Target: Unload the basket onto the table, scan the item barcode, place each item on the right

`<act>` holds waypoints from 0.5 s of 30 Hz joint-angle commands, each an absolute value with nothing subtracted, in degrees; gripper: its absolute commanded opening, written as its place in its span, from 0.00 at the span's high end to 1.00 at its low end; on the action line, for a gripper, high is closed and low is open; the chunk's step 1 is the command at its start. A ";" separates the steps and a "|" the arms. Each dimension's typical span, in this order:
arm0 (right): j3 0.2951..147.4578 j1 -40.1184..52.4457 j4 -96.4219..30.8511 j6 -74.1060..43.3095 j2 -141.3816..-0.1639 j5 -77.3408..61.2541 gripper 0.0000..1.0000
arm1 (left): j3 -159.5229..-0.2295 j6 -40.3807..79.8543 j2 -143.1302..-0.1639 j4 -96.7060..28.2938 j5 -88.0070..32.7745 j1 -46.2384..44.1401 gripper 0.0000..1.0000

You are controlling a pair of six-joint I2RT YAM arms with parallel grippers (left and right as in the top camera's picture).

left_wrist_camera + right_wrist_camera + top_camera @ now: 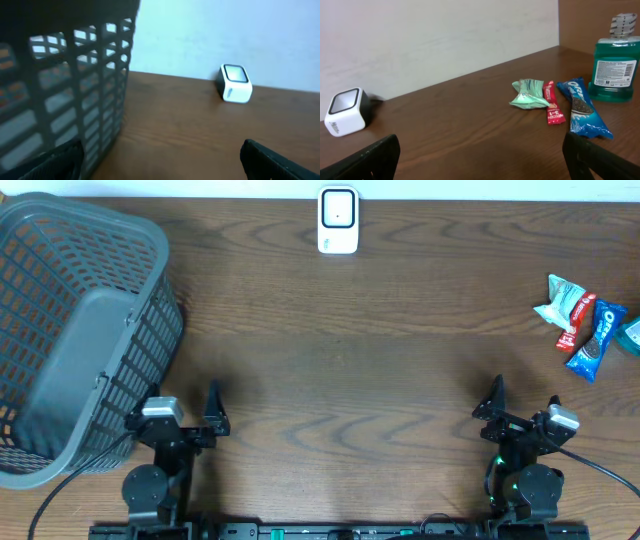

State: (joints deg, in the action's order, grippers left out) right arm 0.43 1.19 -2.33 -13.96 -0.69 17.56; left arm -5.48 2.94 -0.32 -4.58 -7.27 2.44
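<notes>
- Jaws on our left arm (160, 455) and right arm (525, 455) sit nearest, both spread wide and empty, at the near edge of the tabletop (350, 380).
- Items to scan lie at the far right: a green packet (558, 300), a red stick (577, 322) and a blue cookie pack (598, 340) close together, with a mouthwash bottle (615, 65) just beside them.
- We judge that a reach there could pinch two packets at once or knock the bottle over.
- Flat wrappers may slip from a shallow grip.
- The scanner (338, 220) stands far centre, well apart from them; a barcode turned away from its window, or creased, would not read.
- Our left arm sits beside the basket (80, 330) and could snag it.
</notes>
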 commanded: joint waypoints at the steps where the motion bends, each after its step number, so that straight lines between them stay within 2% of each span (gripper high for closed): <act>1: 0.32 1.50 -2.57 -13.19 -0.32 17.28 0.01 | -3.38 1.10 -0.12 -3.46 -8.16 1.98 0.00; 7: 0.32 1.50 -2.59 -13.19 -0.32 17.28 0.01 | -0.16 -0.19 -0.12 -0.34 -8.21 1.89 0.00; 15: 0.32 1.50 -2.57 -13.19 -0.34 17.28 0.01 | -0.23 -0.82 -0.12 -3.46 -8.19 1.83 0.00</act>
State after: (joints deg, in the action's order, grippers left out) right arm 0.43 1.21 -2.33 -13.96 -0.69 17.54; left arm -1.17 0.30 -0.36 -1.37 -7.42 2.13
